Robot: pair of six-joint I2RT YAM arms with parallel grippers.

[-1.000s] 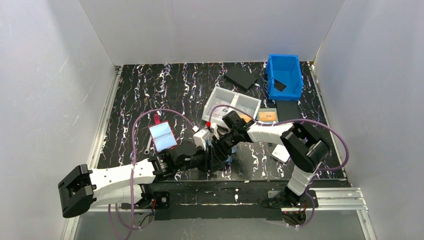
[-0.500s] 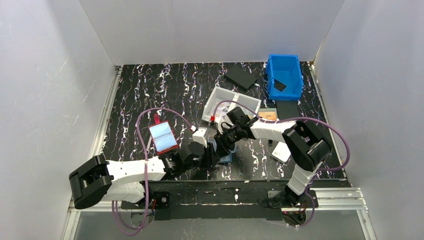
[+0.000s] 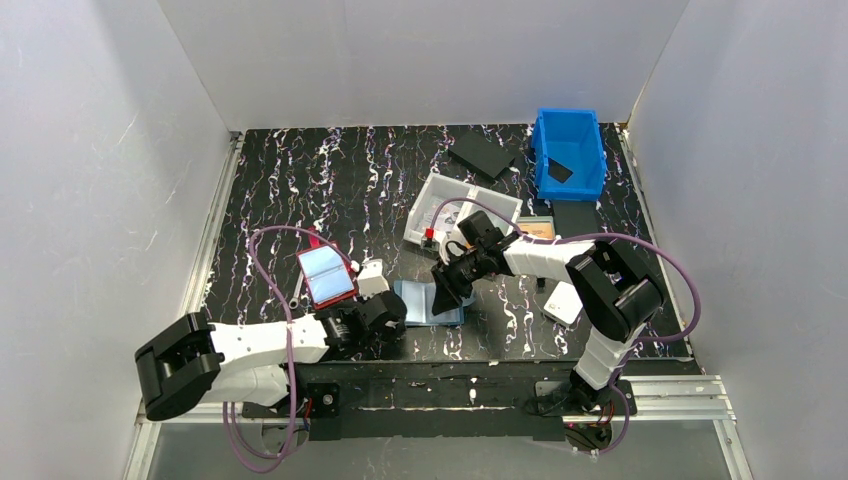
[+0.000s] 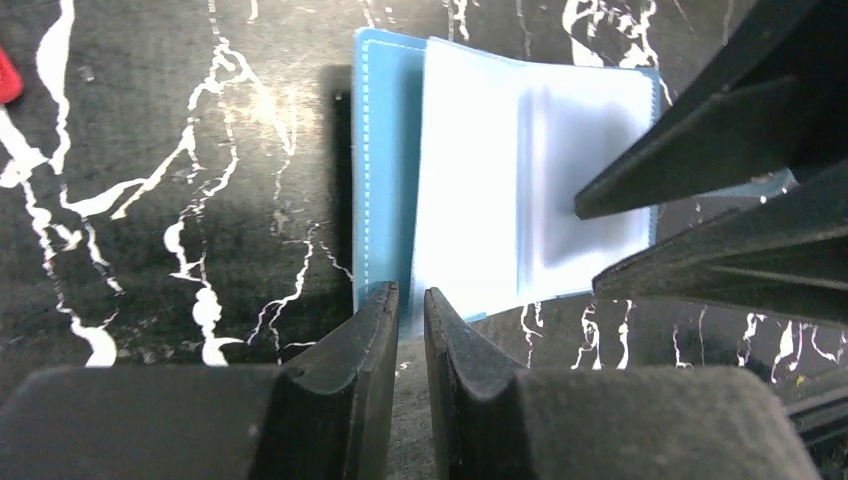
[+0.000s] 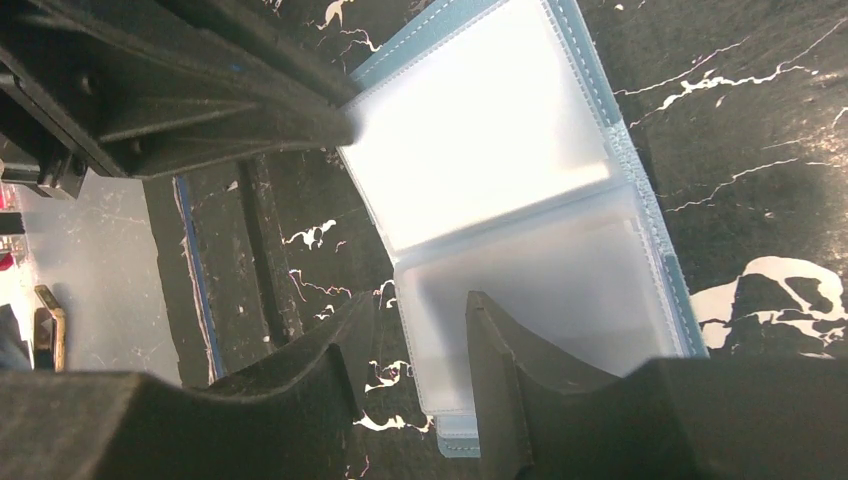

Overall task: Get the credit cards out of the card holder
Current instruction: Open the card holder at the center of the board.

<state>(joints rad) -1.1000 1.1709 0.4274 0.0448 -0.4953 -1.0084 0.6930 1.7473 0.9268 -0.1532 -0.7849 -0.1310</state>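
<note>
Top view: light-blue card holder [image 3: 430, 302] open flat on black marbled desk [image 3: 300, 180], near front edge, between left gripper [image 3: 388, 305] and right gripper [image 3: 447, 290]. Red-edged holder [image 3: 325, 275] just to its left; clear tray [image 3: 462, 208] and blue bin [image 3: 570, 150] further back. Tray contents too small to read. Task prob. at its start: no credit cards seen pulled free.

Left wrist: jaws almost pressed together, thin gap, at holder's near edge; can't tell if nipping it.

Right wrist: jaws spread, straddling holder's corner, pinching nothing. Pockets frosted white w/ glare; cards inside not discernible.
</note>
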